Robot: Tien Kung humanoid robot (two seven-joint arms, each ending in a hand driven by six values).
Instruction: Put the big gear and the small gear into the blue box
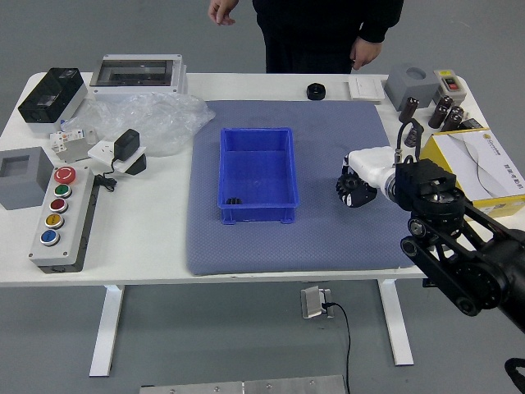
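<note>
- White table (156, 238): the black right arm reaches in over its near right side, bent at the elbow, forearm angled up and inward.
- Blue-grey mat (328, 246): lies under the blue box (256, 171), with the right hand (373, 167) above its right part.
- Person (328, 20): stands at the far side, both hands beyond the table edge, touching nothing on it.
- Right hand: white-backed, pointing left and slightly down, apart from the box; partly closed; whether it grips a gear, I cannot tell.
- Small gear (234, 201): black, inside the box's near left corner.
</note>
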